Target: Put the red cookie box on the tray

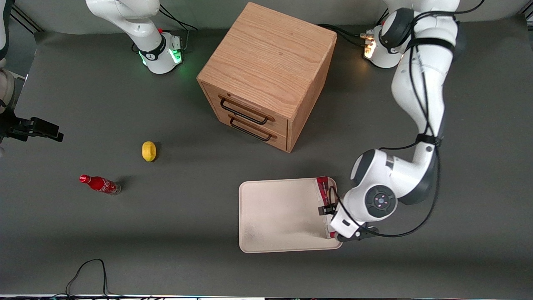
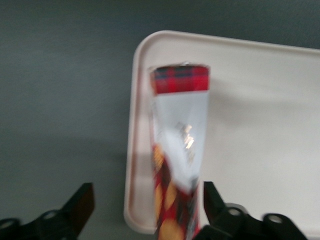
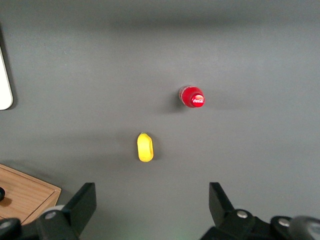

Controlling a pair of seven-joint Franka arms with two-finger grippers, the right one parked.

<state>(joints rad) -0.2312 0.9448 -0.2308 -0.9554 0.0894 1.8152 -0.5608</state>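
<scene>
The red cookie box [image 1: 322,186] lies in the cream-white tray [image 1: 275,216], along the tray's rim at the working arm's end. In the left wrist view the red cookie box [image 2: 180,130] shows a red tartan end, a grey-white face and cookie pictures, and it lies on the tray [image 2: 260,125]. My left gripper [image 1: 327,209] is moving well above the box and that rim. In the left wrist view the gripper [image 2: 147,199] is open, with its fingers [image 2: 82,205] wide apart on either side of the box. One finger is close to the box, the other is well clear over the table.
A wooden two-drawer cabinet [image 1: 266,75] stands farther from the front camera than the tray. A yellow lemon [image 1: 149,151] and a small red soda bottle [image 1: 99,184] lie toward the parked arm's end. A black cable [image 1: 87,271] loops at the table's near edge.
</scene>
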